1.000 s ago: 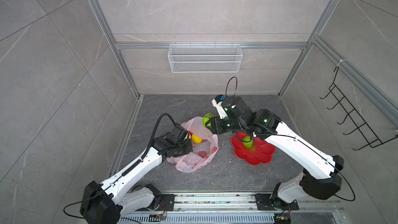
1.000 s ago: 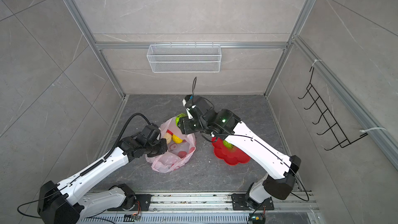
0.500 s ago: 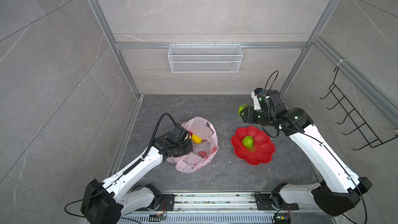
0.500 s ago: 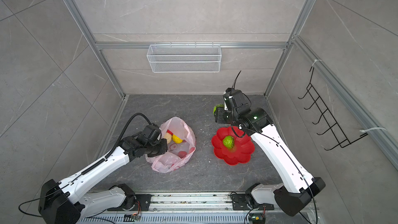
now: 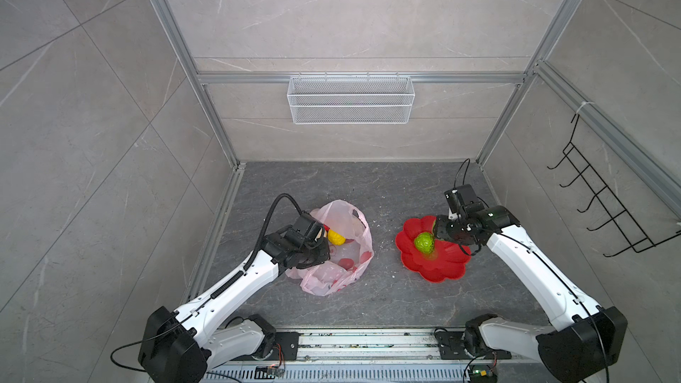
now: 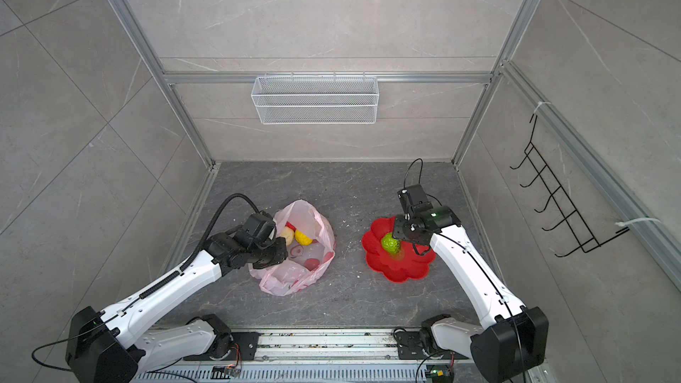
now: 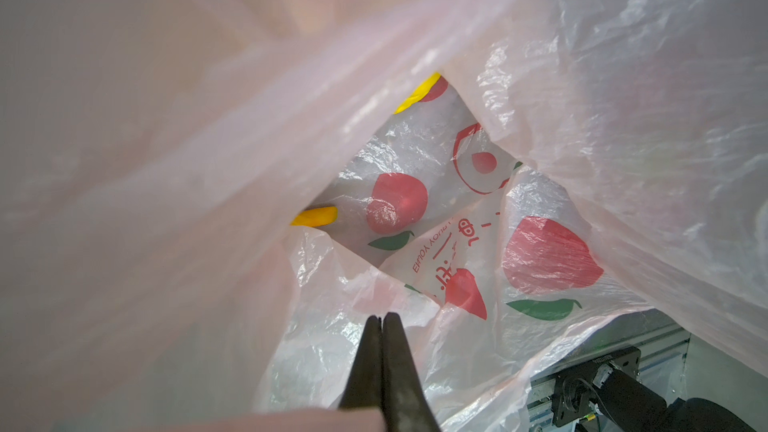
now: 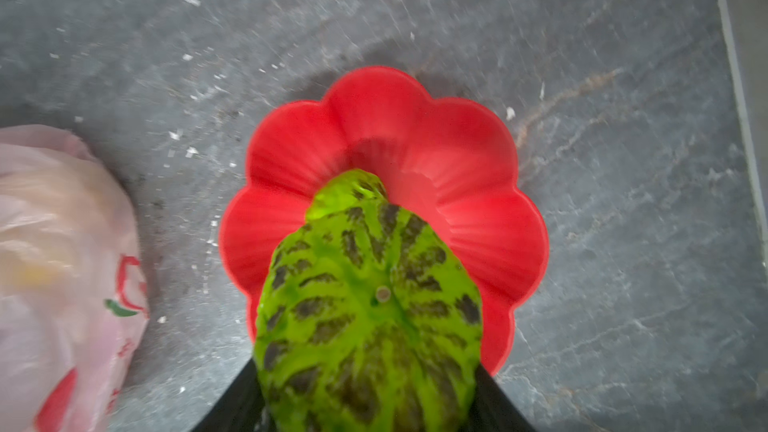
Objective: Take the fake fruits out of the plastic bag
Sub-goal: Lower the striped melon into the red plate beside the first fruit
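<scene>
The pale-pink plastic bag point(image 5: 331, 278) point(image 6: 291, 281) lies left of centre on the grey floor. Its mouth is held up by my left gripper point(image 5: 315, 243) point(image 7: 381, 317), whose fingers are shut on the bag's rim film. Inside the bag I see fake fruits: a yellow lumpy ball point(image 5: 336, 237) point(image 6: 304, 238), a cream one point(image 6: 287, 235) and a red bit point(image 6: 290, 225). My right gripper point(image 5: 436, 232) point(image 8: 365, 392) is shut on a green, dark-striped fruit point(image 8: 370, 305), just over the red flower-shaped dish point(image 5: 442, 267) point(image 8: 478, 201). Another lumpy green fruit point(image 5: 423, 243) point(image 6: 390, 243) lies in that dish.
A white wire basket point(image 5: 350, 99) hangs on the back wall. A black hook rack point(image 5: 604, 208) is fixed to the right wall. Metal frame posts stand at the floor's back corners, and a rail point(image 5: 368, 340) with both arm bases runs along the front.
My right arm carried the green striped fruit from beside the bag's mouth over to the right and down over the red dish. The left gripper and the bag stayed put.
</scene>
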Tool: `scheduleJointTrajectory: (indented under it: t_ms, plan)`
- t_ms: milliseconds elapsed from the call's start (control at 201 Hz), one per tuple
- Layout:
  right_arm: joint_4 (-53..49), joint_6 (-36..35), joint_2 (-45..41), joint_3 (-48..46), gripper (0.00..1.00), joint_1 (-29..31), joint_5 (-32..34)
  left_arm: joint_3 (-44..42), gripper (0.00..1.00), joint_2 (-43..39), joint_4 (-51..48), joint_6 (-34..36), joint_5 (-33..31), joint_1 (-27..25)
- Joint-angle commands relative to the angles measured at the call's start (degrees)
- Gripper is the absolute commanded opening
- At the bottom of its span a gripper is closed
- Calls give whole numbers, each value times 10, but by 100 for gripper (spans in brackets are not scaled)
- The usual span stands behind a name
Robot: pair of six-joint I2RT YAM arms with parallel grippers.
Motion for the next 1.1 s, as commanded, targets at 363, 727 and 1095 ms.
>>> scheduleJointTrajectory:
  t_ms: [363, 727, 1095]
  plan:
    - [20, 5, 31, -64, 35, -28, 36, 16, 0, 7, 11, 14, 10, -1]
    - [58, -9, 98, -78, 35, -59, 28, 13, 0, 9, 11, 12, 11, -1]
    - [92, -18, 151, -92, 37, -75, 11, 11, 0, 8, 5, 10, 8, 0]
